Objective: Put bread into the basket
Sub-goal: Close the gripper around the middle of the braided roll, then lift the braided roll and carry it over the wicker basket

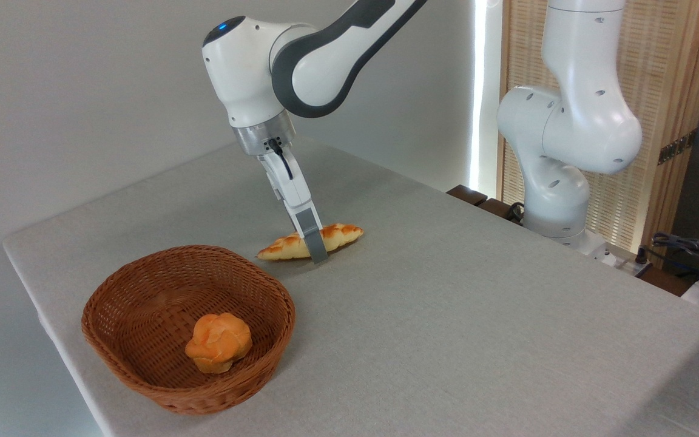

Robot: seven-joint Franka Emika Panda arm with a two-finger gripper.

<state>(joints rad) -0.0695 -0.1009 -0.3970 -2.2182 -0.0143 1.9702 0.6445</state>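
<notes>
Leftmost, on the grey-clothed desk [446,315]: the round wicker basket [119,340], holding only a small orange knotted bun [218,343]. Just beyond its far rim, apart from it: the braided loaf [343,233], flat on the desk, long axis running left to right, right end slightly farther back. Down over the loaf's middle: the end effector [315,246], tilted, near finger [313,240] crossing in front of the crust and seemingly touching it. Far finger hidden, so spread and any grip impossible to tell. Basket down-left from here.
</notes>
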